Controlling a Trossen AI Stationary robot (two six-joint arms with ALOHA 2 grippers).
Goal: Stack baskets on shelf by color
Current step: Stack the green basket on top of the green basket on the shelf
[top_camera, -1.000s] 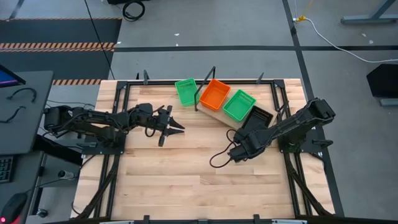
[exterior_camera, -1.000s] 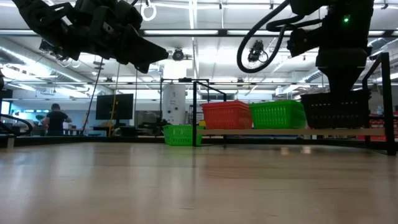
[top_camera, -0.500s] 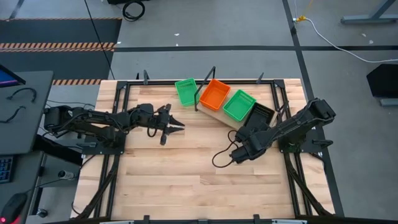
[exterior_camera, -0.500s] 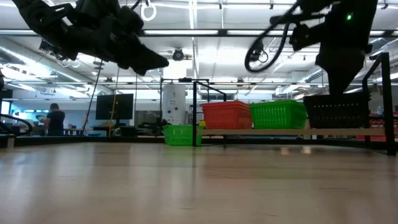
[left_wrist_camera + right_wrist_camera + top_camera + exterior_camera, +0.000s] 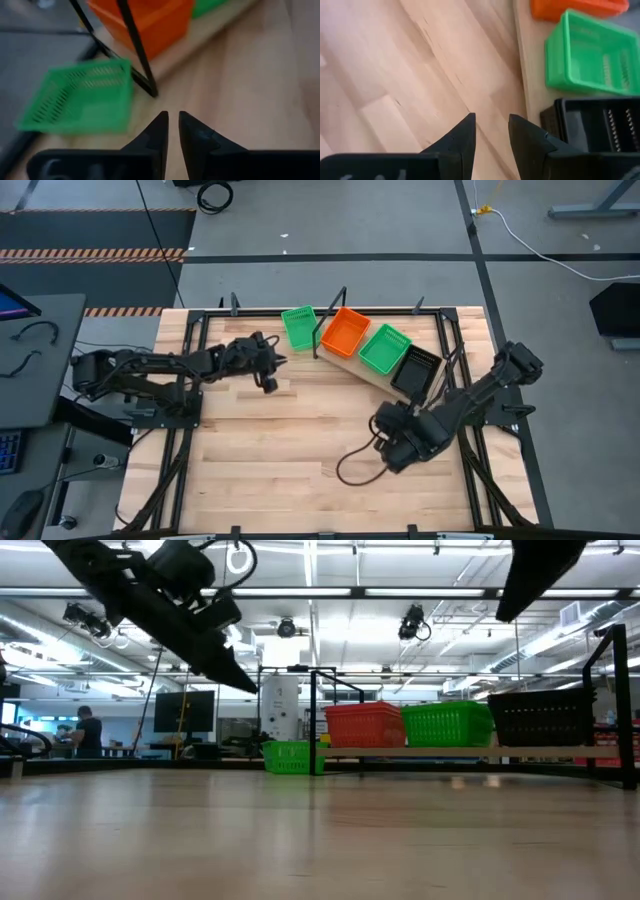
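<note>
Baskets in sight number four: two green, one orange, one black; shelf (image 5: 372, 375) carries three of them in a slanted row near the table's far edge: orange basket (image 5: 346, 332), then green basket (image 5: 384, 348), then black basket (image 5: 416, 369); the loose green basket (image 5: 298, 327) lies on the tabletop (image 5: 260, 470) beside the shelf's orange end, a thin black post (image 5: 331, 320) between the two.

Left gripper (image 5: 276, 366) hangs above the tabletop just short of the loose green basket, fingers (image 5: 156, 136) nearly together with a thin gap and nothing between them; the basket lies ahead of the tips, apart from them.

Right gripper (image 5: 393, 451) stands over bare wood nearer the front, well apart from the shelf's black end; its fingers (image 5: 465, 132) are parted by a moderate gap and empty.

Open room: the near half of the tabletop is bare plank; the black frame rails run along both side edges.
</note>
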